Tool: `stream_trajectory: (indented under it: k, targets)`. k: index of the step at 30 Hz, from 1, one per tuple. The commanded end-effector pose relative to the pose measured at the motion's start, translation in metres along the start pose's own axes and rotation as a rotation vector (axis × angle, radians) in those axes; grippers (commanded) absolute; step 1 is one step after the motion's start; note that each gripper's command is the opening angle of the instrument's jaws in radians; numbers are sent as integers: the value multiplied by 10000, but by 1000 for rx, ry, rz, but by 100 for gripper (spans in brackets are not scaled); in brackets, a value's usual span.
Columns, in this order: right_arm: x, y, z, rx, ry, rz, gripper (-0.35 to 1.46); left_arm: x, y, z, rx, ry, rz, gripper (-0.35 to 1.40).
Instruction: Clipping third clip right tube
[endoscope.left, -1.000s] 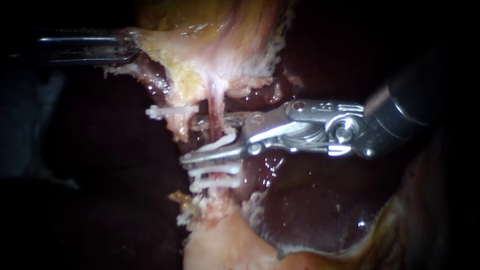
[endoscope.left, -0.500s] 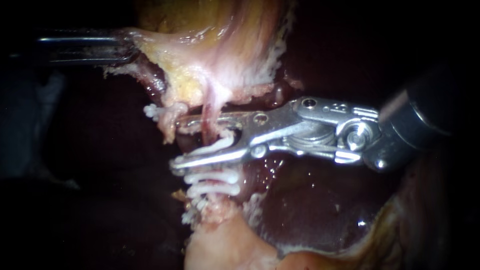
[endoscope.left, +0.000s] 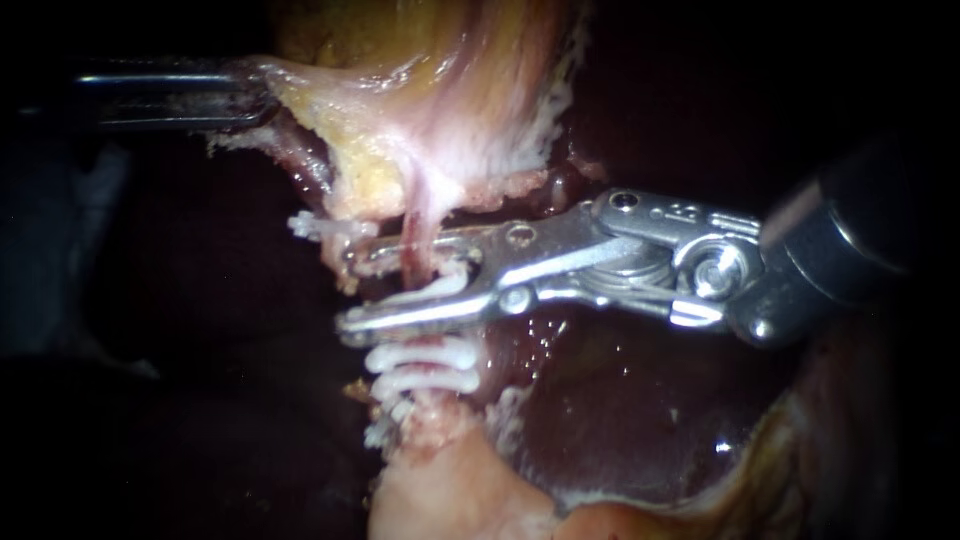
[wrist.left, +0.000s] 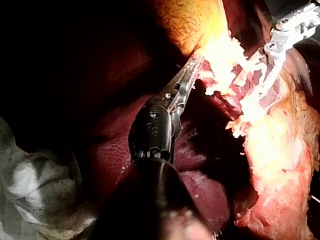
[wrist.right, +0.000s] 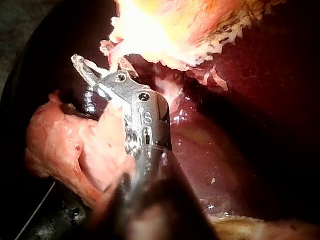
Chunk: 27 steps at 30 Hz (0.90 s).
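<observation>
Background: dark surroundings are closing in on every side, and the liver (endoscope.left: 620, 410) is lying as a wet, dark red bed under and to the right of the work.
Gallbladder: the pale yellow-pink gallbladder (endoscope.left: 440, 110) is hanging at the far side. We are holding it stretched toward the left so that what runs down from it is standing taut and clear of the liver.
Left instrument: our left instrument (endoscope.left: 262, 92) is coming in from the left, its jaws clamped on the gallbladder's edge. We judge that this grip is supplying the traction that is exposing the tube.
Right instrument: our right instrument (endoscope.left: 352, 290) is reaching in from the right across the liver. Its jaws are standing on either side of the right tube and carrying a white clip between them.
Right tube: the right tube (endoscope.left: 414, 232) is running as a thin pink strand from the gallbladder toward the near pale tissue (endoscope.left: 440, 490), passing between those jaws.
Third clip: the third clip (endoscope.left: 445, 284) is sitting gripped between both jaws, just on the far side of the two clips (endoscope.left: 420, 356) already lying across the tube. We judge the gap is meant to leave a stretch of tube between them.
Other clip: one more clip (endoscope.left: 318, 226) is showing to the left, on a ragged stump beside the tube.
</observation>
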Motion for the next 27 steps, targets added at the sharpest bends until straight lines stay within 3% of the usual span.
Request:
stream_trajectory:
  k: [1,15,19,23,27]
  targets:
    - [0,1,-1,0,-1,-1,18,0,0,0,0,0,0,-35]
    - [-3,5,-8,5,7,105,-35,0,0,0,0,0,0,-35]
    - [-5,5,-11,4,13,139,-35,0,0,0,0,0,0,-35]
    - [-8,5,-11,-17,-25,142,-35,0,0,0,-1,0,0,-35]
    - [-9,7,-11,-17,-25,141,-35,0,0,0,-1,0,0,-35]
